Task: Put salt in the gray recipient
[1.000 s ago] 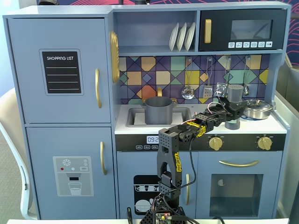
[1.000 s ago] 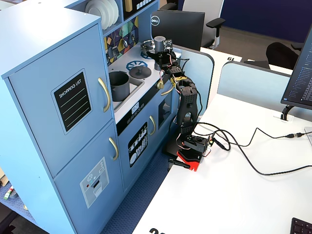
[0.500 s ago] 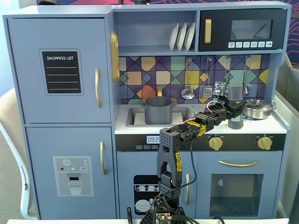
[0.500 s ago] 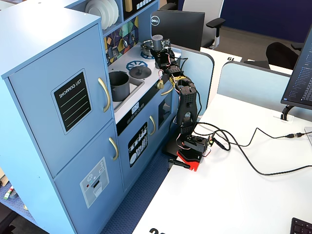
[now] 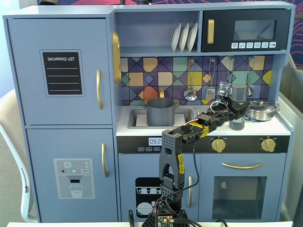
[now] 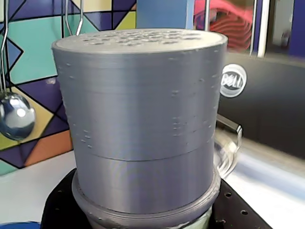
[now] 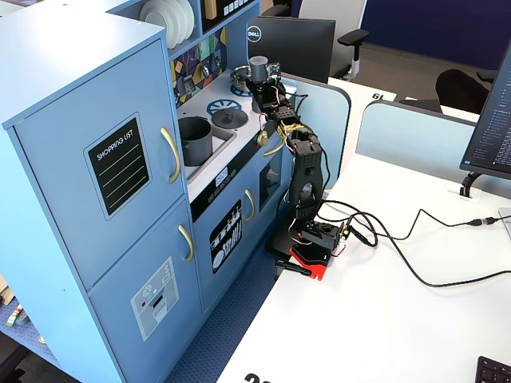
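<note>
The salt shaker (image 5: 238, 94) is a tall dark-gray cylinder at the right end of the toy kitchen counter, upright, with its base at counter level. It fills the wrist view (image 6: 143, 119), showing a perforated top and a sliver of pale green label at the bottom. My gripper (image 5: 236, 112) is shut on its lower part, with black jaws on both sides in the wrist view (image 6: 143, 212). The gray pot (image 5: 161, 112) stands in the sink to the left, apart from the shaker. In a fixed view the pot (image 7: 194, 140) is left of the shaker (image 7: 258, 69) and gripper (image 7: 260, 86).
A shiny silver pan (image 5: 260, 110) sits just right of the shaker. A flat gray lid (image 7: 229, 118) lies on the stove between pot and shaker. Utensils (image 5: 190, 92) hang on the tiled back wall. A microwave (image 5: 246, 30) is overhead.
</note>
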